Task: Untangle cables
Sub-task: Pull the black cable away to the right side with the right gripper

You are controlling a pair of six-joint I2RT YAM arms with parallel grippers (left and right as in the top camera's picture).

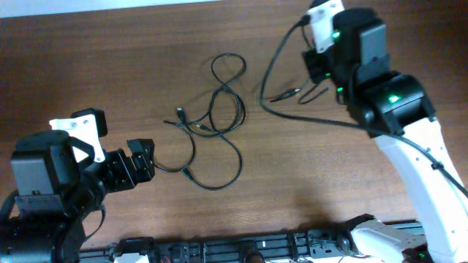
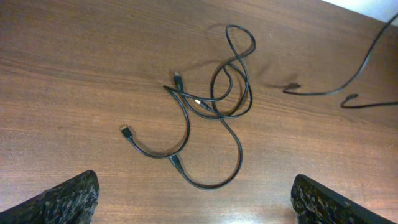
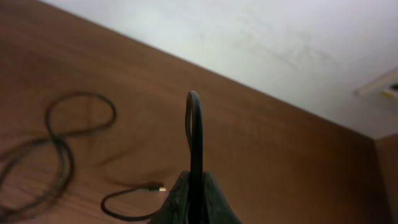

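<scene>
Cables (image 2: 214, 111) lie looped well inside table (image 1: 110, 58) edges; right end effector (image 3: 194, 180) pinches one.

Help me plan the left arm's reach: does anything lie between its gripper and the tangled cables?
Nothing visible does. Only bare table lies between the open left gripper and the cables; their nearest loop lies just ahead of it.
</scene>
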